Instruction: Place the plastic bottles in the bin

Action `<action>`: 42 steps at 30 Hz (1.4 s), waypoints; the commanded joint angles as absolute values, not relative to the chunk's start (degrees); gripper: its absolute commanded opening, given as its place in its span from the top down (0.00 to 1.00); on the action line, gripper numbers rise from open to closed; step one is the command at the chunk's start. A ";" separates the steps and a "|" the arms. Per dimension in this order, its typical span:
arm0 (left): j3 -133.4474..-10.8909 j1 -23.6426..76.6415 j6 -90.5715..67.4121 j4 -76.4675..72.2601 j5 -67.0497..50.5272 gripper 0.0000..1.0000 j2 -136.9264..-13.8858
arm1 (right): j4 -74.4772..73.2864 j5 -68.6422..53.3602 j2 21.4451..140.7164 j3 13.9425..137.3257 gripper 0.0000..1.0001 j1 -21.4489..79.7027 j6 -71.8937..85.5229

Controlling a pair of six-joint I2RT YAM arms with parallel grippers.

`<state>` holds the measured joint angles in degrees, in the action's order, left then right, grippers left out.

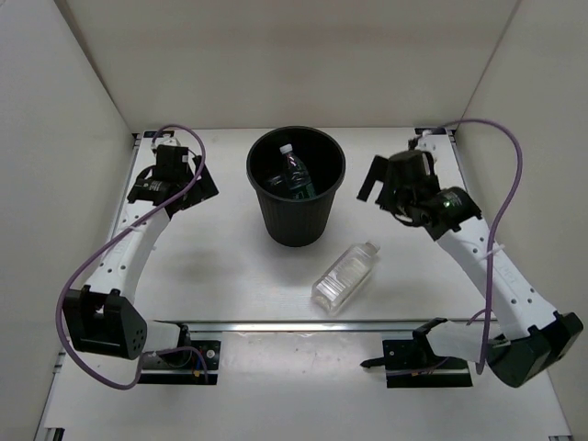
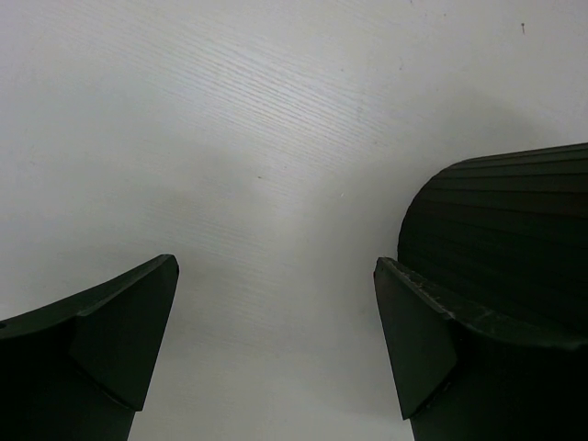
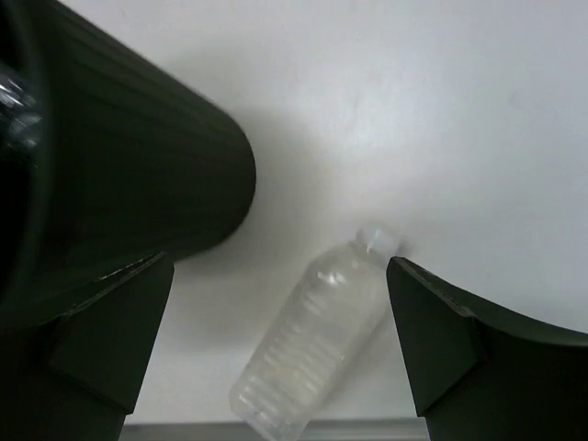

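Observation:
The black bin [image 1: 296, 213] stands upright at the table's middle back, with bottles [image 1: 296, 175] lying inside it; a blue label and a dark green one show. The larger clear ribbed bottle [image 1: 346, 277] lies on its side on the table, right of and in front of the bin, and shows in the right wrist view [image 3: 317, 340] beside the bin [image 3: 138, 165]. My right gripper [image 1: 375, 188] is open and empty, raised to the right of the bin. My left gripper [image 1: 200, 182] is open and empty to the left of the bin [image 2: 514, 230].
White walls enclose the table on three sides. A metal rail [image 1: 303, 324] runs across the near part of the table, with the arm bases [image 1: 175, 358] in front of it.

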<state>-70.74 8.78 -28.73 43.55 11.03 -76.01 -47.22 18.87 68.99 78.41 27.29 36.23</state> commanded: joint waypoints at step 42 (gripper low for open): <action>-62.84 9.14 -29.27 45.62 8.09 0.01 -71.72 | -23.38 12.12 72.78 42.36 0.94 19.16 58.19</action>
<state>-63.00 9.80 -28.80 46.00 7.46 -74.13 -22.76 7.53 75.90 39.09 19.16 58.76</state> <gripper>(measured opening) 0.986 0.425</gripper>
